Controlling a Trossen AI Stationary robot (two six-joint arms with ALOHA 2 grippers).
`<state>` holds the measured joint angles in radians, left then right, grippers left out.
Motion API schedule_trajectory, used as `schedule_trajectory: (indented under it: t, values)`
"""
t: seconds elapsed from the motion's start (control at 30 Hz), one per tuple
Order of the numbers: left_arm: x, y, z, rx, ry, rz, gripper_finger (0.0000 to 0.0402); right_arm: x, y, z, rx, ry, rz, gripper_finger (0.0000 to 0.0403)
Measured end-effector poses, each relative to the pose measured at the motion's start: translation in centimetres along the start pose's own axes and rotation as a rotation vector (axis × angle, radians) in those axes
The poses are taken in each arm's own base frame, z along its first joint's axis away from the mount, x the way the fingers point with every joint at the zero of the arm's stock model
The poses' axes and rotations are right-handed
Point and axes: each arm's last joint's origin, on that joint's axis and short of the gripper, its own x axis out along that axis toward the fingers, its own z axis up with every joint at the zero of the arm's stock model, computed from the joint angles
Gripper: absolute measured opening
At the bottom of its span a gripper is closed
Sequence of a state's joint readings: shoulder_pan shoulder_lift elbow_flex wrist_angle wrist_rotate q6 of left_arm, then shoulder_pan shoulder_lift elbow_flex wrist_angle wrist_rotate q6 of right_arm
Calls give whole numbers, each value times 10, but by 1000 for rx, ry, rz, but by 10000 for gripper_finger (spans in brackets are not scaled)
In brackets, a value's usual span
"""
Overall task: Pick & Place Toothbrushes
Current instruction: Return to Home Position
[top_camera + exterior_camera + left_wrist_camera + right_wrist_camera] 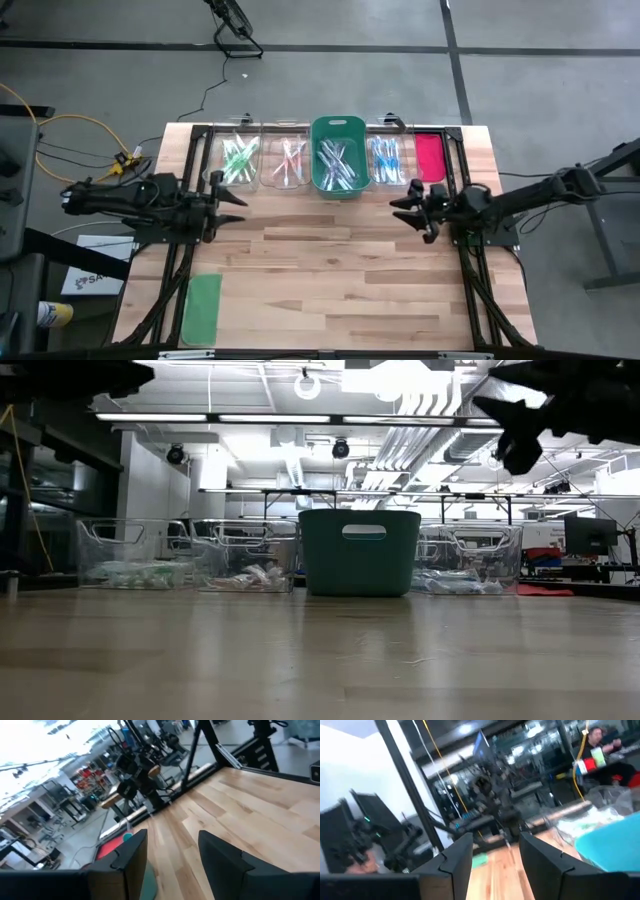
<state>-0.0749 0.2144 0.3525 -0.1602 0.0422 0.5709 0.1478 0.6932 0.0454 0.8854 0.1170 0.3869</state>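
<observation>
The worktop (330, 285), made of pale wooden planks, is carrying a row of rectangular tubs along its far edge. The toothbrushes (338, 166), thin plastic sticks, are lying in loose heaps inside them. Green-accented ones are sitting in the left clear tub (237, 133) and pink ones in the next clear tub (287, 133). A mixed tangle is filling the opaque green tub (339, 122), and blue ones are resting in the right clear tub (387, 136).

A flat red-pink lid (429, 155) is lying by the far right corner. A flat green lid (203, 308) is lying towards the near left corner.

The left pincer (236, 207) is hovering by the left edge with its dark fingers spread, gripping nothing. The right pincer (402, 210) is hovering opposite it near the right edge, likewise spread and empty. A wide stretch of planks is separating the two and running on to the near edge.
</observation>
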Motion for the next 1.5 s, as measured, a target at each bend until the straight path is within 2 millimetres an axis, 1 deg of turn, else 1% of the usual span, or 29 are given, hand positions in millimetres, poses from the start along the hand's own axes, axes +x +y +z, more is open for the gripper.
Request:
schedule_trajectory:
  t: [0.1,0.37,0.5,0.7,0.9,1.13,1.2,1.27,1.33,1.37,1.5]
  values:
    - [-6,-4,-7,0,-15,14,171,-10,-2,-3,0,2,16,155]
    - [-20,-11,-17,3,-32,39,171,-25,-3,0,-4,43,4,155]
    - [-20,-13,-20,0,8,35,171,-33,-4,-1,-4,68,-9,155]
    - [-20,-12,-20,21,16,50,171,-44,-6,-4,-6,124,-3,155]
    - [-20,-13,-23,23,51,50,171,-49,-8,-9,-9,181,-11,155]
    - [-13,-21,-37,14,86,54,171,-49,-9,-13,-48,223,-11,155]
    - [-7,-27,-46,-1,83,57,171,-49,-10,-14,-58,233,-9,155]
    - [0,-36,-61,-16,70,65,171,-49,-10,-14,-60,235,-9,155]
    - [5,-40,-68,-27,7,98,171,-49,-10,-14,-60,235,-11,155]
    - [5,-39,-67,-31,-16,112,171,-49,-10,-14,-61,235,-11,155]
    - [7,-41,-70,0,36,105,171,-49,-10,-14,-62,237,-14,155]
